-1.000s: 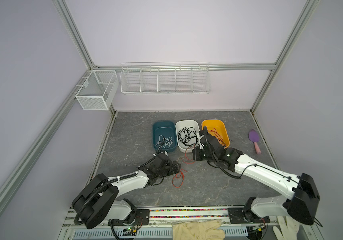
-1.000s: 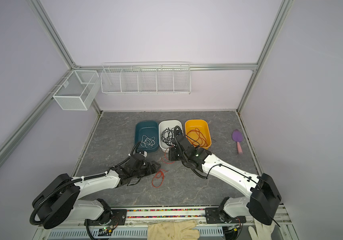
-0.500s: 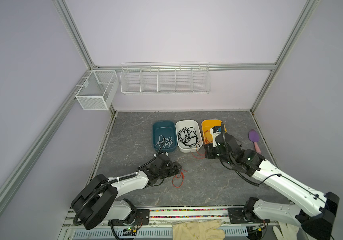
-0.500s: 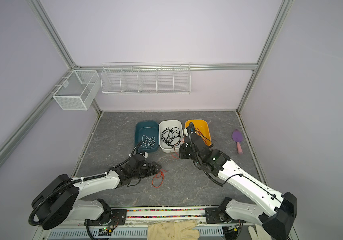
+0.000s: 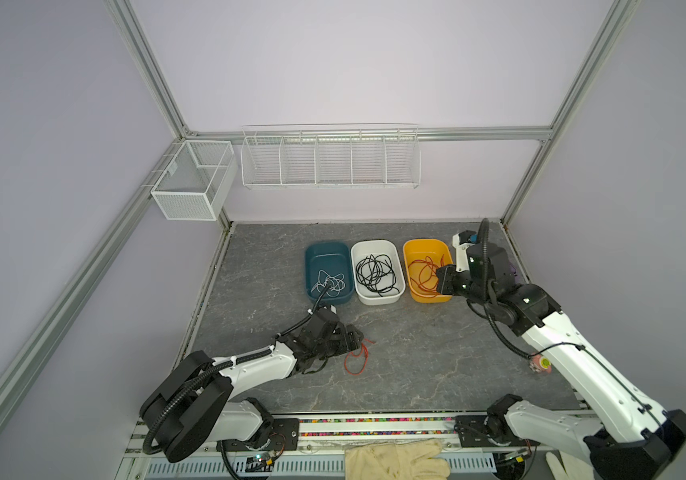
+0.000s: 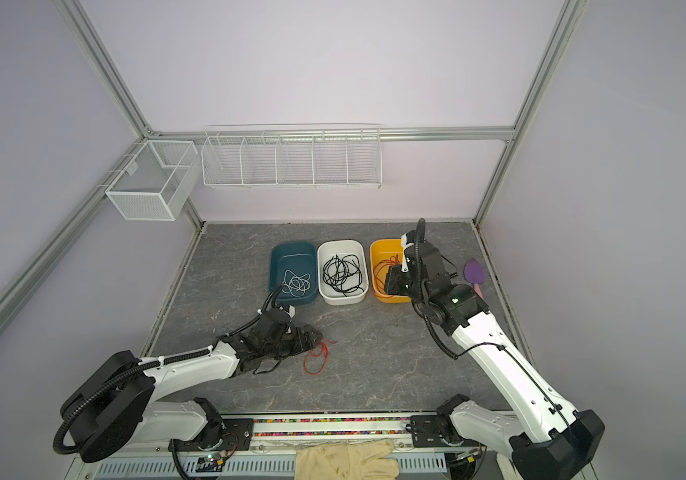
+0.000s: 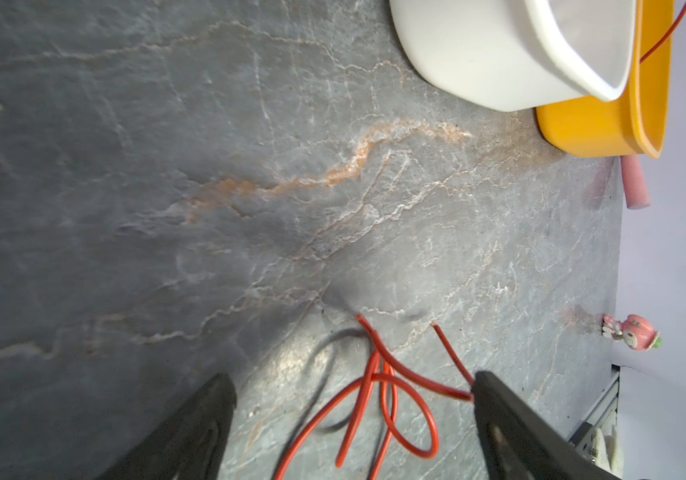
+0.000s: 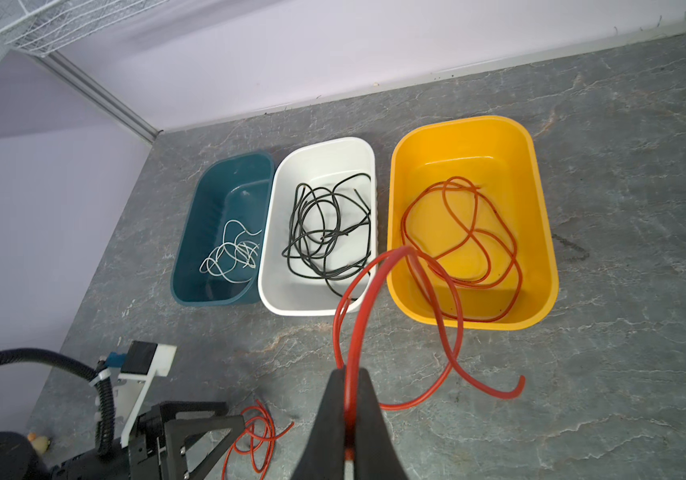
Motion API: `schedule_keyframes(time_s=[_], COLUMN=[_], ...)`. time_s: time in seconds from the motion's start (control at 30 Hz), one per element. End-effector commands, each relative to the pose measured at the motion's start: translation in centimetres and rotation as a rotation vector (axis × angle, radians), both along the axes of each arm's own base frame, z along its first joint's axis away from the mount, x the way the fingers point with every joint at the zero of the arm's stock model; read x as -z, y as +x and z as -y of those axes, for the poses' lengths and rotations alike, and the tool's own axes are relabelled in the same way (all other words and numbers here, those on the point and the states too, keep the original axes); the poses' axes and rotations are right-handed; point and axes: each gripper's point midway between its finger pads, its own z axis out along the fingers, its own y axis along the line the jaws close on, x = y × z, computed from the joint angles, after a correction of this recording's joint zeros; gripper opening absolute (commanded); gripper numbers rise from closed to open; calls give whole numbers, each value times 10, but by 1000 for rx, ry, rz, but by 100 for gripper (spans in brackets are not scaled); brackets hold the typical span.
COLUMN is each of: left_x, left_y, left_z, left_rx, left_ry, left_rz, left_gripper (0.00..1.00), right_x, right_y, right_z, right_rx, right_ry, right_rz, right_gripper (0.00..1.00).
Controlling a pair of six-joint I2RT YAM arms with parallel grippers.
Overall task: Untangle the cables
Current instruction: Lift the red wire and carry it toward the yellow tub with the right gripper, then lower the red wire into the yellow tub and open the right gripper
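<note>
The right tool is clenched on a red cable, which is pinched between its two black fingers. The cable arches out past the fingertips, and its free end curls in the air. In both top views this tool sits just right of the frame's middle, over the near right edge of a yellow tub. Whether the dangling cable touches the tub cannot be told.

A second red cable lies coiled inside the yellow tub. Just left of it stands a white tub holding a heap of black cables. Left of that is a teal tub with a small white cable in its near end. The three tubs stand side by side in a row across the middle of the grey tabletop.

The left tool is released, its fingers spread wide and grasping nothing. It sits low over the tabletop, in the lower middle of both top views. A loose red cable lies looped on the tabletop between and just ahead of its fingertips, and one strand reaches a finger. A dark shadow lies blurred beside those loops.

A purple brush rests at the tabletop's right edge.
</note>
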Motion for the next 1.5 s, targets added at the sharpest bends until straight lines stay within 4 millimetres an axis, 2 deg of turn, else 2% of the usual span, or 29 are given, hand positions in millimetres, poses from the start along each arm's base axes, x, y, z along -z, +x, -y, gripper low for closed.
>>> schedule_keyframes(time_s=[0.0,0.1,0.37,0.9,1.23,1.47], left_x=[4,6,9,13,17,19], left_y=[-5,-6,-6,-6,-8,-7], left_z=[-3,-4,-2,-2,-3,-1], left_rx=[-9,-9,-9,-1,7,12], left_ry=[7,11,13,26,43,44], left_rz=[-22,-26,-35,-37,-40,-40], left_gripper=[89,89,89,89,89,89], right_x=[1,6,29,74,115,146], right_y=[11,27,62,117,136,138], right_z=[2,14,27,35,27,26], right_rx=[-27,18,86,148,136,138], right_ry=[26,49,117,110,110,97], right_rz=[-20,-38,-100,-145,-218,-277], right_gripper=[7,7,7,6,7,7])
